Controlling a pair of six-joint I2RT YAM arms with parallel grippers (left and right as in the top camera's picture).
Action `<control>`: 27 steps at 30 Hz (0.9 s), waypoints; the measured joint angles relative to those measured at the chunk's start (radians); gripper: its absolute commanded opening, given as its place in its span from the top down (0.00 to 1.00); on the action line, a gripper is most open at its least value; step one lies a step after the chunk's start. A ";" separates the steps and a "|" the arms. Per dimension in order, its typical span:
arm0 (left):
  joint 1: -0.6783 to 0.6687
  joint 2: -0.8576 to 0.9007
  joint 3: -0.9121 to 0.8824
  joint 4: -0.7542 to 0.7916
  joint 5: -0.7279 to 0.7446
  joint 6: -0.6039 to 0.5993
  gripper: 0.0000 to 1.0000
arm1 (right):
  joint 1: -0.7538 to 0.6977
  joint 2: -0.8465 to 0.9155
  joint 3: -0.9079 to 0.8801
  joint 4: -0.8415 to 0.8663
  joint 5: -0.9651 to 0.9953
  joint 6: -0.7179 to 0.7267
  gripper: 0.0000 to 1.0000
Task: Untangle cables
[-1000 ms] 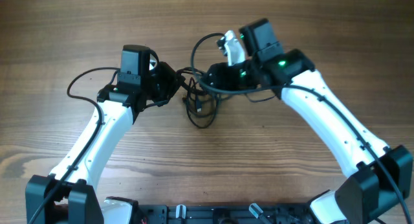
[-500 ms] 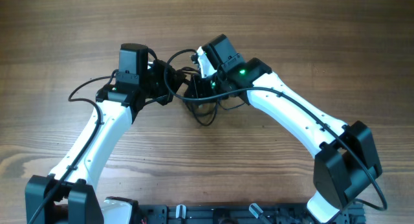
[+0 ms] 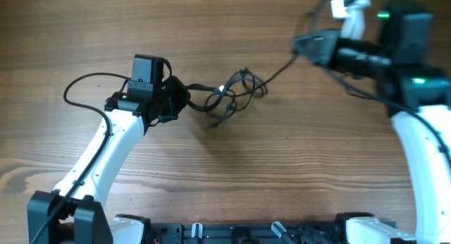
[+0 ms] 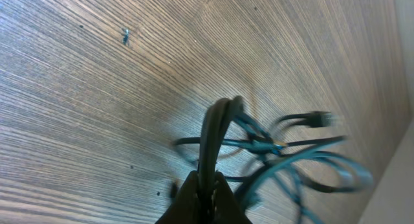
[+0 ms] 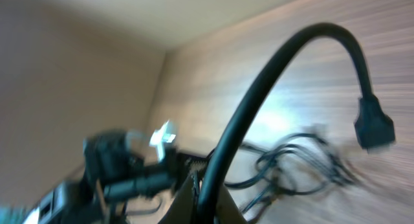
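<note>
Step in hand, as judged: one cord is to be drawn out of the tangle while the rest is anchored

Observed:
- The left gripper (image 3: 184, 100) is closed on the cables (image 3: 232, 97) at the left edge of the clump. In the left wrist view several cords are seen pinched together in its jaws, with loose loops fanned out beyond them over the table (image 3: 211, 173)
- The right gripper (image 3: 303, 46) is raised toward the far right and closed on a single strand (image 3: 278, 66), which is stretched from the clump up to the jaws, close to taut
- In the right wrist view this strand is seen arching past the jaws and ending in a plug end (image 5: 375, 130) that hangs free
- The clump is located near the middle of the table, just beside the left gripper and well apart from the right one

Notes on method:
- The pull should be made slowly and kept in line with the strand
- The anchor should be held low and steady
- The clump should be watched: if it is dragged or lifted whole, the knot is probably being tightened, and tension should be eased
- How the strand is threaded through the loops cannot be told from these views
</note>
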 measured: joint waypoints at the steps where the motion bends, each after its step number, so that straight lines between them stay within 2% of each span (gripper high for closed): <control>1: 0.000 0.000 0.000 0.003 -0.004 0.007 0.96 | -0.060 -0.003 0.001 -0.060 0.035 0.000 0.96; 5: 0.000 0.000 -0.002 0.073 0.010 0.025 0.96 | -0.102 0.034 0.002 -0.251 0.281 0.008 0.96; 9: 0.000 0.001 -0.009 0.280 0.110 0.034 0.96 | -0.090 0.101 -0.044 -0.266 0.379 0.004 0.96; 11: 0.000 0.001 -0.012 0.469 0.242 0.038 0.96 | -0.089 0.134 -0.093 -0.240 0.398 0.004 0.96; 15: 0.000 0.003 -0.013 0.718 0.484 0.027 0.96 | -0.089 0.178 -0.207 -0.137 0.390 0.004 0.96; 19: 0.010 0.004 -0.014 0.828 0.676 -0.056 0.96 | -0.089 0.184 -0.300 -0.014 0.348 0.004 0.96; 21: 0.023 0.003 -0.016 0.942 0.760 -0.138 0.96 | -0.089 0.184 -0.336 0.018 0.311 0.004 0.94; 22: 0.025 0.005 -0.018 1.004 0.778 -0.169 0.96 | -0.089 0.184 -0.346 0.025 0.296 0.004 0.89; 24: 0.026 0.008 -0.017 1.162 0.811 -0.243 0.96 | -0.089 0.184 -0.373 0.035 0.262 0.002 0.51; 25: 0.026 0.008 -0.016 1.204 0.817 -0.273 0.96 | -0.089 0.184 -0.387 0.037 0.255 -0.002 0.42; 26: 0.026 0.008 -0.016 1.226 0.819 -0.297 0.96 | -0.089 0.184 -0.394 0.039 0.251 -0.008 0.38; 27: 0.026 0.008 -0.016 1.233 0.820 -0.312 0.96 | -0.089 0.184 -0.397 0.042 0.247 -0.025 0.26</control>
